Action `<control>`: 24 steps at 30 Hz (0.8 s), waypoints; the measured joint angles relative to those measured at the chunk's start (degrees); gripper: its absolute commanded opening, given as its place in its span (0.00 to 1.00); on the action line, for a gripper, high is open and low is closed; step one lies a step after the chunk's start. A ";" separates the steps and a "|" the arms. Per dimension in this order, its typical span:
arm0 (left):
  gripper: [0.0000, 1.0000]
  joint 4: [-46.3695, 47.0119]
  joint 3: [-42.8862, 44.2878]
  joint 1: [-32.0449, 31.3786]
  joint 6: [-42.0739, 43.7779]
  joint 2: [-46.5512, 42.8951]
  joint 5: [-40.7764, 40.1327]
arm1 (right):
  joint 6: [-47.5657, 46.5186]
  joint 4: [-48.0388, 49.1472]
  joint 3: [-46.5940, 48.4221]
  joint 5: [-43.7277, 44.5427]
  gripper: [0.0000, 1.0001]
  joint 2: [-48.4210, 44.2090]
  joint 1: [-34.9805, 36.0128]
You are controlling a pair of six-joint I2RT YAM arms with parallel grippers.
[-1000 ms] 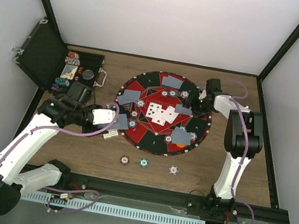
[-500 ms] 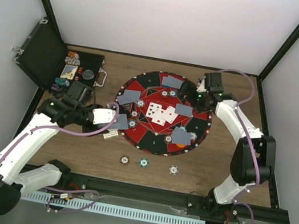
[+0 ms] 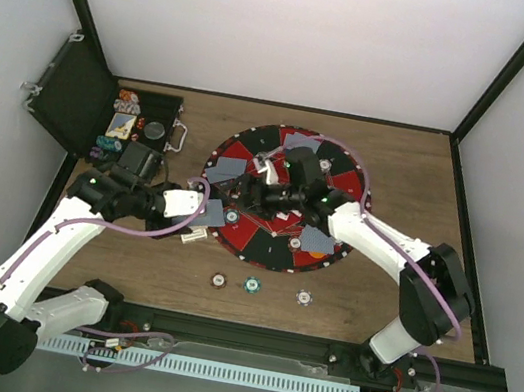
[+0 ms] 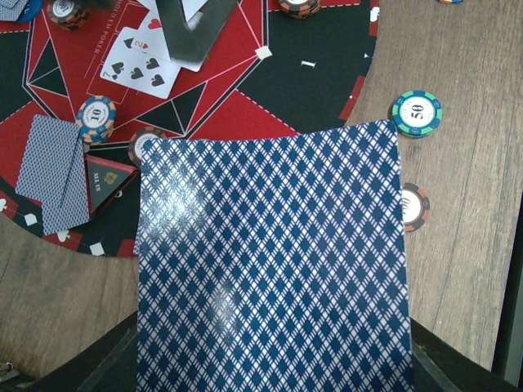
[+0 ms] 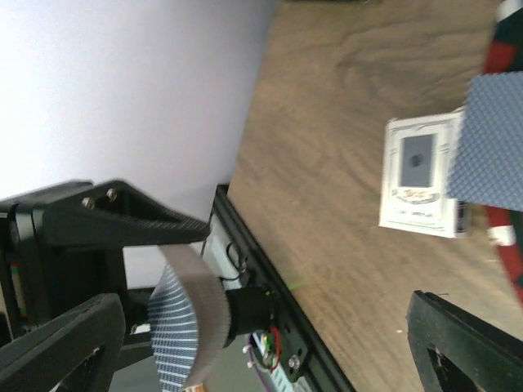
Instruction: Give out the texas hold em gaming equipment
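Pinching a blue-backed deck of cards in the left end effector [image 3: 194,208], centre-left; keeping the right end effector [image 3: 254,193] wide apart mid-frame, gripping nothing.

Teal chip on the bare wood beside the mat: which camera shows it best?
Left wrist: the teal chip is close and unobstructed, its 50 and edge stripes readable. Top external shows it only as a small dot beside the mat. Right wrist does not show it.
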 measured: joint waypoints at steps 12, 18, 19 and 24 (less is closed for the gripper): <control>0.08 0.09 0.00 0.00 0.00 0.07 0.11 | 5.77 10.14 0.00 -4.57 0.88 6.12 7.17; 0.08 0.48 0.00 0.00 -0.02 0.07 0.13 | 7.58 12.20 1.84 -5.90 0.87 10.73 9.66; 0.08 0.48 0.00 0.00 -0.02 0.07 0.13 | 8.07 13.25 1.86 -6.36 0.86 11.21 9.84; 0.08 0.17 0.00 0.00 -0.04 0.09 -0.07 | 10.47 18.53 1.88 -9.16 0.82 14.05 10.10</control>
